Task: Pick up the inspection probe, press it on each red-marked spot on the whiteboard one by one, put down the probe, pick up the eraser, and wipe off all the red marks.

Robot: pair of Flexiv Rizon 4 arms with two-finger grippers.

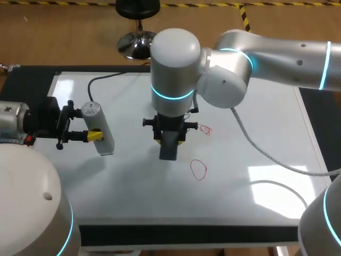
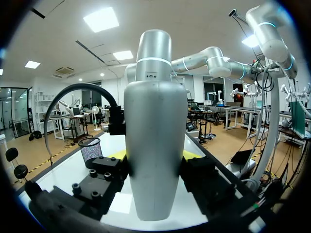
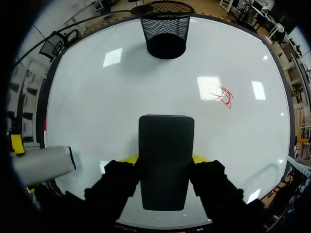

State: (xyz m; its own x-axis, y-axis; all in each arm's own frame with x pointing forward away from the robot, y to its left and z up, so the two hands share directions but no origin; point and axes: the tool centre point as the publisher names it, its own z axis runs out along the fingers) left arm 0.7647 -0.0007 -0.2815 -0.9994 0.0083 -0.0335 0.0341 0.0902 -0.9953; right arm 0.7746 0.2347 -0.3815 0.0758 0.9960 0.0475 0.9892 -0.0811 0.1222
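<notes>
Red marks (image 1: 199, 169) well inside whiteboard (image 1: 266, 122) edges, right tool (image 1: 170, 140) gripping eraser (image 1: 169, 151)

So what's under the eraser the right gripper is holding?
Only bare whiteboard shows around the eraser in the right gripper. The red loop and red scribble lie beside it. The patch directly beneath is covered.

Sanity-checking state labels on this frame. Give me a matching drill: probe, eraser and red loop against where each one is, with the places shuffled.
Things:
1. probe
2. eraser
3. red loop

Places:
A. held in the right gripper, over the middle of the whiteboard
B. drawn on the whiteboard, uncovered
C. held in the left gripper, at the whiteboard's left side

Pairs: 1-C, 2-A, 3-B
</notes>
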